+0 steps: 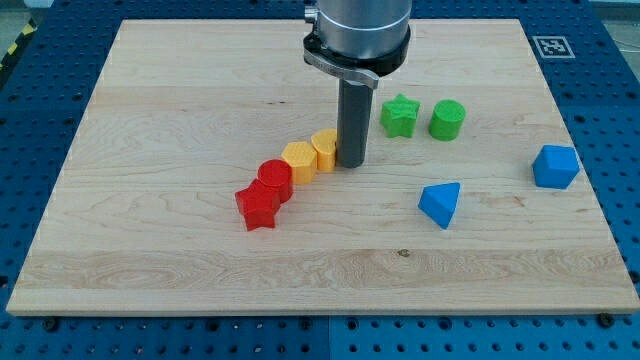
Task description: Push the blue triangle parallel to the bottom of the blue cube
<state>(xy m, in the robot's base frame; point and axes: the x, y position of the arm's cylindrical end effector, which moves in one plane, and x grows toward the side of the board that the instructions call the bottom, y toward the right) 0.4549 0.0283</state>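
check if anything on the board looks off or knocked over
Nothing looks damaged or spilled. My tip rests against the yellow heart block, well away from the blue triangle it should push. The blue cube sits near the board's right edge.

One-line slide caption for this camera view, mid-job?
My tip rests beside the yellow block, far from the blue triangle and blue cube.

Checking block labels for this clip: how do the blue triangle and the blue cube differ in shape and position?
The blue triangle is a wedge tapering to a point; the blue cube is boxy. The triangle lies nearer the view's bottom and closer to my tip; the cube sits by the board's right edge, higher up. Both are the same blue, and my tip touches neither.
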